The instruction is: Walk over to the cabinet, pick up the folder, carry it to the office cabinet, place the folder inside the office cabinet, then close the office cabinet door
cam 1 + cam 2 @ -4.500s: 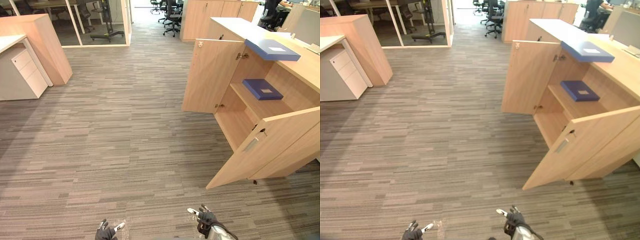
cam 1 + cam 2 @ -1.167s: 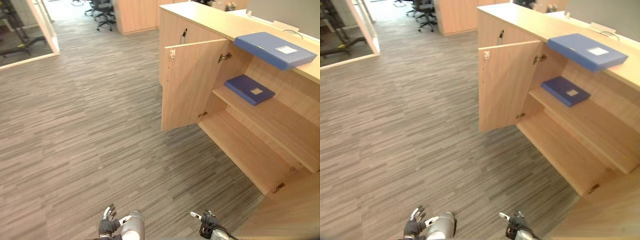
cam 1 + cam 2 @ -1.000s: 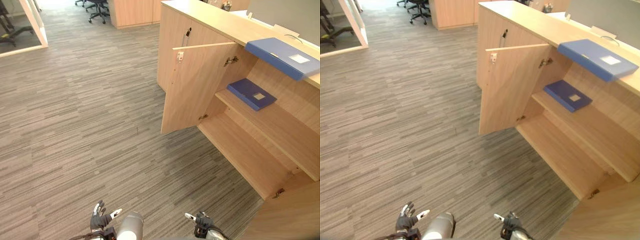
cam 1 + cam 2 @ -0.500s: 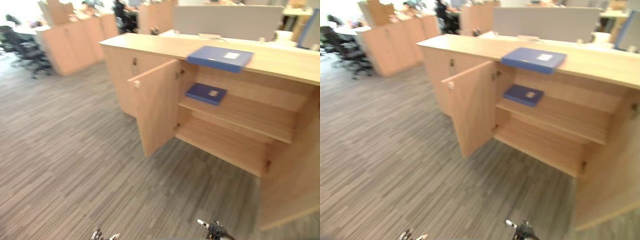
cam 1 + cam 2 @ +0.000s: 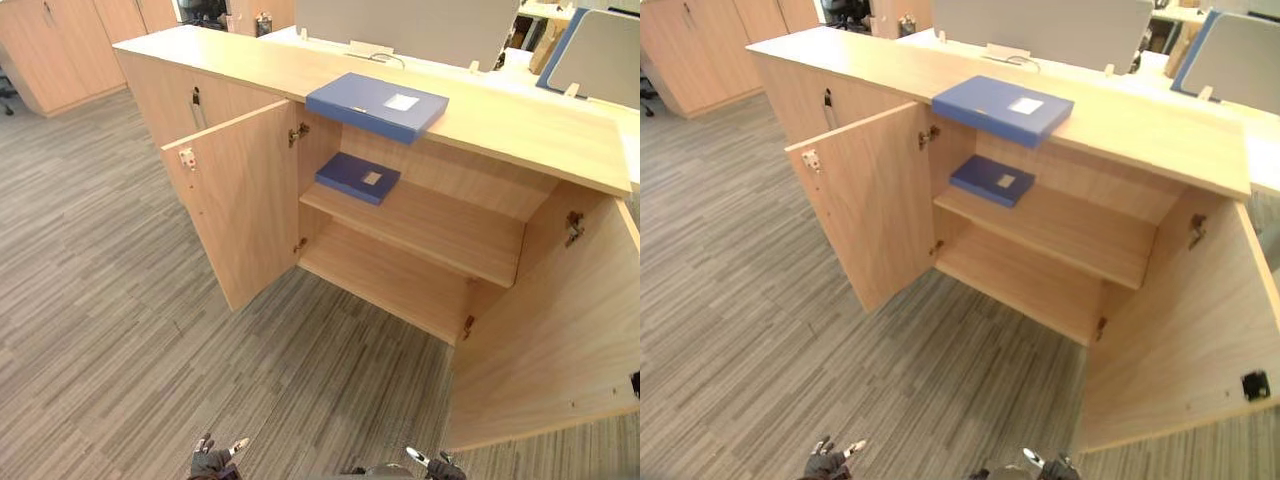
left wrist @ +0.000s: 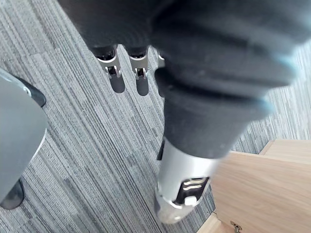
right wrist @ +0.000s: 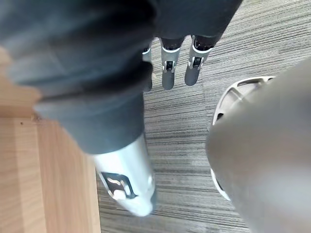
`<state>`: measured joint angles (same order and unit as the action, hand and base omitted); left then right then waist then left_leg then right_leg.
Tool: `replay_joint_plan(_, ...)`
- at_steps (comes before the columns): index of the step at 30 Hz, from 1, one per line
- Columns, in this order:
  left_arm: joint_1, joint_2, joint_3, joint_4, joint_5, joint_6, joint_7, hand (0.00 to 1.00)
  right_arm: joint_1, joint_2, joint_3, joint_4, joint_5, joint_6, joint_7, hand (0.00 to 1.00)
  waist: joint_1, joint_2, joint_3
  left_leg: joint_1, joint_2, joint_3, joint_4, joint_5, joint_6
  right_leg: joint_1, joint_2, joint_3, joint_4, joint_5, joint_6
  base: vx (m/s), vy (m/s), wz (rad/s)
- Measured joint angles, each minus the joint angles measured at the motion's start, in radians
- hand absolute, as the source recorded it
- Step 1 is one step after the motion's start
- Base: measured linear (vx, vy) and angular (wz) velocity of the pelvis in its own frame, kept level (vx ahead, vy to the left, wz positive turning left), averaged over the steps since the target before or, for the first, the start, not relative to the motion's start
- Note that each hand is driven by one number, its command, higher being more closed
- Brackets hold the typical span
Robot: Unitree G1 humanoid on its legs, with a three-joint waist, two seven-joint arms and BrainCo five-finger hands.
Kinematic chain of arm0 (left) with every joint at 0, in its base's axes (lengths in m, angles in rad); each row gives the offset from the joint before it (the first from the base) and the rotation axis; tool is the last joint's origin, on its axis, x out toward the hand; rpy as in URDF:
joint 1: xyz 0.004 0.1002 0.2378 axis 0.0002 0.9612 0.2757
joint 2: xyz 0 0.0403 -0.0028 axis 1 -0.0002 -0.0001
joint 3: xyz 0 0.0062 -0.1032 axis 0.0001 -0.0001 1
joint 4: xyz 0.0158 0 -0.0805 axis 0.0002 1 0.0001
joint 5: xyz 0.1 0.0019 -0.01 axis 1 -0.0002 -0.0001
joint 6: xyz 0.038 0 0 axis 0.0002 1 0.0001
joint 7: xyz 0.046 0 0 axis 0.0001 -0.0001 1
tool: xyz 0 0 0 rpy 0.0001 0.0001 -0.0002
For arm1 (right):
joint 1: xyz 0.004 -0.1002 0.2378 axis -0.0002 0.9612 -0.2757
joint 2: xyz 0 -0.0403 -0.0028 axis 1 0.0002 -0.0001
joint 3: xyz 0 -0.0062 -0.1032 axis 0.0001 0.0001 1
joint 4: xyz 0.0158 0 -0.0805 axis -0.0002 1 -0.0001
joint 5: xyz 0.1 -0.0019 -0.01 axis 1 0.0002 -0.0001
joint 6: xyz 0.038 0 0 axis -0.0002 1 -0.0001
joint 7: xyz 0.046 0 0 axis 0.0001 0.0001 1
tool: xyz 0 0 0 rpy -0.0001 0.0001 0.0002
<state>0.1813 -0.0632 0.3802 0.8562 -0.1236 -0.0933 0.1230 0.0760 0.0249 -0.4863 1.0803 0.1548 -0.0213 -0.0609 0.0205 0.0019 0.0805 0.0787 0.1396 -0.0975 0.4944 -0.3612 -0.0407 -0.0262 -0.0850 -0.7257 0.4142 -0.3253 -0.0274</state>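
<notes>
Nearest you: left robot hand (image 5: 212, 463) and right robot hand (image 5: 437, 467) hung low over the carpet (image 5: 110, 330), both empty. The wrist views showed fingers (image 6: 116, 77) straight and relaxed on each, nothing between them. My read: the step in hand was the approach, grasp not yet begun.

The right door (image 5: 545, 330) stood swung out toward you, its lower edge near the right robot hand. The left door (image 5: 235, 200) was open too, well apart from the left robot hand. You'd have done best to walk in between the two doors, square to the opening, with the right arm tucked so it couldn't clip that door.

Inside the cabinet (image 5: 470, 190), the shelf (image 5: 450, 235) carried a second folder (image 5: 358, 177), darker blue, at its left end. The rest of the shelf was bare, so there was room to place beside it.

Further back, the blue folder (image 5: 377, 104) lay flat on the tabletop (image 5: 520, 125), skewed, its front edge overhanging the lip above the opening. I took that one as the pick, since the other was already inside.

Suggested grasp: use the overhang. Fingers under the jutting edge, thumb on top, or both robot hands on opposite sides, as it looked wide and flat. Stop close enough to reach without leaning. Lift clear before pulling back, or it could slide and drop.
</notes>
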Motion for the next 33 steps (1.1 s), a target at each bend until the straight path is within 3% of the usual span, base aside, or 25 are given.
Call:
replay_joint_plan(1,0.0,0.0,0.007,0.005,-0.007,0.0,0.0,0.0,0.001,-0.001,0.004,-0.005,0.015,0.0,-0.001,0.0,0.001,0.006,-0.005,-0.07,0.017,0.004,0.176,0.003,-0.011,0.028,0.035,0.003,-0.037,0.007,-0.002,0.24,-0.005,-0.23)
replay_joint_plan(2,-0.001,-0.001,0.023,0.012,-0.009,0.0,0.0,0.0,0.0,-0.006,0.007,-0.007,0.024,-0.001,-0.003,0.0,0.002,0.023,-0.005,-0.125,0.032,0.005,0.336,0.043,-0.051,0.064,0.067,0.02,-0.064,0.016,-0.017,0.28,0.048,-0.36)
replay_joint_plan(4,0.001,-0.001,0.036,0.022,-0.031,0.0,0.0,0.0,-0.004,-0.011,0.009,-0.006,0.027,-0.002,-0.009,0.0,0.007,0.035,-0.01,-0.189,0.045,0.018,0.542,0.076,-0.094,0.114,0.094,0.072,-0.093,0.016,-0.02,0.36,0.108,-0.68)
replay_joint_plan(5,0.0,-0.002,0.042,0.021,-0.034,-0.001,0.0,0.0,-0.005,-0.011,0.011,-0.004,0.028,-0.001,-0.01,0.0,0.012,0.034,-0.01,-0.209,0.045,0.037,0.596,0.074,-0.09,0.126,0.097,0.096,-0.102,0.016,-0.02,0.35,0.14,-1.02)
replay_joint_plan(7,-0.002,0.0,0.064,0.019,-0.04,-0.003,0.002,0.0,-0.017,-0.016,0.046,0.002,0.031,-0.002,-0.022,0.0,0.029,0.021,-0.003,-0.286,0.036,0.094,0.671,0.04,-0.035,0.192,0.093,0.186,-0.164,0.041,0.0,0.33,0.175,-1.11)
replay_joint_plan(9,-0.002,-0.001,0.08,0.017,-0.045,-0.012,0.002,0.0,-0.037,-0.018,0.057,0.019,0.034,-0.002,-0.027,0.0,0.038,0.016,0.001,-0.342,0.007,0.089,0.604,0.006,0.013,0.237,0.063,0.255,-0.198,0.056,0.024,0.27,0.266,-1.19)
replay_joint_plan(11,0.0,0.0,0.091,0.017,-0.049,-0.024,0.005,0.0,-0.06,-0.011,0.057,0.041,0.036,-0.002,-0.029,0.0,0.059,0.009,0.009,-0.368,-0.024,0.062,0.41,-0.002,0.016,0.271,0.01,0.324,-0.204,0.061,0.035,0.26,0.332,-1.19)
replay_joint_plan(12,0.01,0.001,0.091,0.017,-0.052,-0.026,0.007,0.0,-0.065,-0.007,0.063,0.045,0.036,-0.003,-0.029,0.0,0.066,0.011,0.007,-0.367,-0.042,0.002,0.214,0.036,0.018,0.288,-0.014,0.348,-0.213,0.065,0.059,0.31,0.381,-0.95)
replay_joint_plan(13,0.023,-0.004,0.09,0.023,-0.054,-0.029,0.008,0.0,-0.063,-0.009,0.1,0.043,0.035,-0.006,-0.029,0.0,0.076,0.016,0.001,-0.357,-0.049,-0.045,0.086,0.201,-0.041,0.315,-0.026,0.368,-0.231,0.062,0.108,0.34,0.382,-0.8)
replay_joint_plan(14,0.02,0.007,0.106,0.028,-0.067,-0.03,0.008,0.0,-0.06,0.007,0.11,0.044,0.036,-0.006,-0.029,0.0,0.079,-0.008,0.002,-0.341,-0.072,-0.027,0.082,0.191,-0.035,0.327,-0.053,0.382,-0.242,0.066,0.113,0.38,0.342,-0.35)
replay_joint_plan(15,0.013,0.027,0.113,0.032,-0.072,-0.032,0.014,0.0,-0.057,0.034,0.129,0.043,0.036,-0.007,-0.029,0.0,0.077,-0.049,-0.003,-0.323,-0.104,-0.02,0.039,0.202,-0.018,0.321,-0.081,0.383,-0.258,0.088,0.103,0.36,0.289,0.08)
replay_joint_plan(16,0.001,0.032,0.115,0.039,-0.075,-0.04,0.018,0.0,-0.069,0.049,0.128,0.044,0.036,-0.008,-0.027,0.0,0.079,-0.067,-0.008,-0.331,-0.126,-0.04,0.048,0.204,-0.016,0.313,-0.089,0.387,-0.271,0.141,0.083,0.38,0.34,0.1)
replay_joint_plan(18,0.0,0.033,0.125,0.054,-0.085,-0.041,0.027,0.0,-0.085,0.049,0.123,0.051,0.036,-0.01,-0.025,0.0,0.087,-0.066,-0.013,-0.325,-0.162,-0.049,0.046,0.201,-0.012,0.308,-0.126,0.407,-0.274,0.198,0.099,0.27,0.305,-0.13)
replay_joint_plan(20,0.011,0.037,0.133,0.089,-0.086,-0.041,0.03,0.0,-0.095,0.049,0.122,0.05,0.035,-0.017,-0.018,0.0,0.096,-0.069,-0.036,-0.264,-0.198,-0.001,-0.053,0.214,0.035,0.291,-0.186,0.449,-0.275,0.256,0.114,0.22,0.297,-0.47)
replay_joint_plan(22,0.022,0.04,0.126,0.096,-0.083,-0.041,0.031,0.0,-0.087,0.047,0.117,0.053,0.018,-0.016,-0.007,0.0,0.099,-0.067,-0.042,-0.208,-0.23,0.032,-0.124,0.233,0.063,0.285,-0.236,0.474,-0.257,0.274,0.123,0.15,0.232,-0.5)
replay_joint_plan(25,0.045,0.036,0.106,0.095,-0.069,-0.041,0.031,0.0,-0.051,0.029,0.118,0.055,-0.001,-0.003,0.0,0.0,0.105,-0.044,-0.058,-0.117,-0.278,0.057,-0.24,0.26,0.098,0.188,-0.318,0.541,-0.058,0.275,0.122,0.07,0.224,-0.42)
replay_joint_plan(26,0.05,0.032,0.102,0.095,-0.065,-0.041,0.031,0.0,-0.048,0.017,0.117,0.05,-0.007,-0.001,0.003,0.0,0.098,-0.04,-0.058,-0.076,-0.298,0.062,-0.292,0.277,0.105,0.133,-0.36,0.54,0.059,0.279,0.115,0.01,0.164,-0.23)
replay_joint_plan(28,0.061,0.033,0.095,0.094,-0.061,-0.043,0.028,0.0,-0.038,0.001,0.118,0.051,-0.018,0.0,0.006,0.0,0.086,-0.04,-0.059,-0.026,-0.315,0.066,-0.34,0.292,0.121,0.096,-0.406,0.507,0.175,0.305,0.064,0.01,0.107,-0.04)
replay_joint_plan(30,0.068,0.033,0.095,0.091,-0.06,-0.044,0.026,0.0,-0.036,-0.002,0.128,0.053,-0.018,-0.001,0.01,0.0,0.082,-0.031,-0.065,-0.002,-0.306,0.066,-0.372,0.295,0.127,0.076,-0.402,0.482,0.218,0.27,0.052,0.0,0.054,-0.19)
replay_joint_plan(31,0.068,0.033,0.095,0.088,-0.058,-0.045,0.026,0.0,-0.043,-0.002,0.152,0.053,-0.018,-0.003,0.013,0.0,0.078,-0.03,-0.062,0.007,-0.287,0.063,-0.393,0.292,0.143,0.03,-0.357,0.478,0.252,0.183,0.078,-0.01,-0.006,-0.35)
replay_joint_plan(32,0.066,0.032,0.094,0.088,-0.055,-0.044,0.026,0.0,-0.046,-0.004,0.166,0.052,-0.018,-0.003,0.014,0.0,0.078,-0.029,-0.059,0.009,-0.277,0.057,-0.398,0.293,0.149,0.001,-0.323,0.476,0.266,0.137,0.079,-0.01,-0.074,-0.42)
replay_joint_plan(33,0.063,0.033,0.092,0.088,-0.047,-0.044,0.026,0.0,-0.049,-0.004,0.187,0.045,-0.018,-0.006,0.016,0.0,0.077,-0.027,-0.053,0.014,-0.245,0.052,-0.402,0.291,0.149,-0.046,-0.245,0.445,0.276,0.071,0.076,-0.01,-0.124,-0.29)
